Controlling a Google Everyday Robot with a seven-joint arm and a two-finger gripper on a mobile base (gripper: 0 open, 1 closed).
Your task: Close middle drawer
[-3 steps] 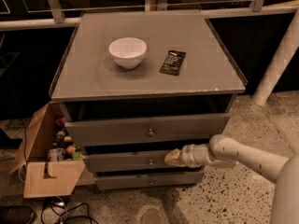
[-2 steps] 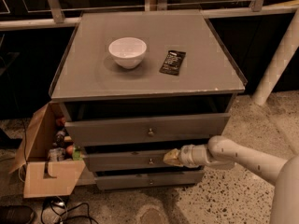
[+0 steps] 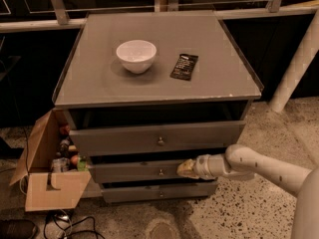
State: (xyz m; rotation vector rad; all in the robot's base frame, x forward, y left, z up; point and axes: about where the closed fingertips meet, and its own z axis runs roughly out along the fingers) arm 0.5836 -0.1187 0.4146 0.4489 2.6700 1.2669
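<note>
The grey cabinet [image 3: 159,91] has three drawers. The middle drawer [image 3: 129,173] has a medium-height grey front with a small brass knob [image 3: 160,172], and it stands out a little, less than the top drawer. My gripper [image 3: 185,169] reaches in from the right on a white arm [image 3: 249,164]. Its yellowish tip is against the middle drawer's front, just right of the knob.
The top drawer [image 3: 149,138] is pulled out furthest, and the bottom drawer [image 3: 149,192] sits below. A white bowl [image 3: 136,55] and a black packet [image 3: 184,66] lie on the cabinet top. An open cardboard box [image 3: 47,183] with bottles stands at the left. Cables [image 3: 65,220] lie on the floor.
Almost nothing has changed. My gripper stays at the middle drawer's front, shifting only a few pixels, and the drawer sits about where it was.
</note>
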